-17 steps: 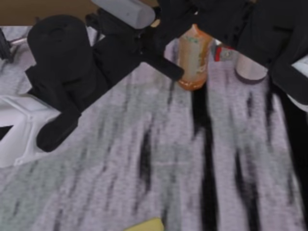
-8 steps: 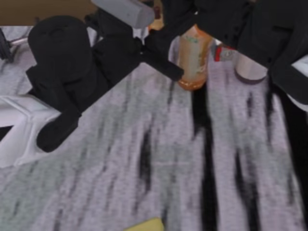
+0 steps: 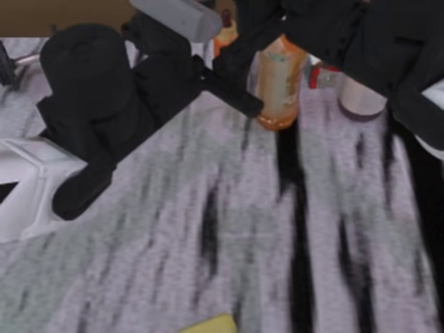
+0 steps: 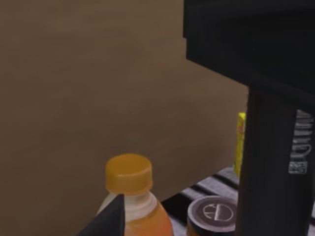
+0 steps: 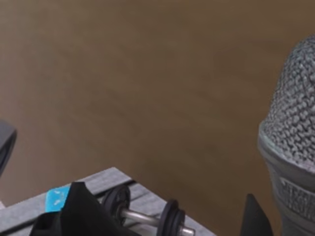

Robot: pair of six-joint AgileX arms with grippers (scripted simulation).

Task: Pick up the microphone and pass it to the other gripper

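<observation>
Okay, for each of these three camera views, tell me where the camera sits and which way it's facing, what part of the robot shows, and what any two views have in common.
Top view: above the table, looking down; both black arms meet at the far edge beside the orange bottle.
Left wrist view: on the left arm, looking across the table's far part at a brown wall; a black fingertip and the microphone's black handle show.
Right wrist view: on the right arm, facing the same wall; the microphone's mesh head fills one side, with a dumbbell beyond.
Shared: the bottle appears in the top and left wrist views.

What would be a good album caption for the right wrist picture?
Close beside the wrist camera, the microphone's grey mesh head fills one edge, with a small dumbbell lying on the striped table behind it against a brown backdrop.
</observation>
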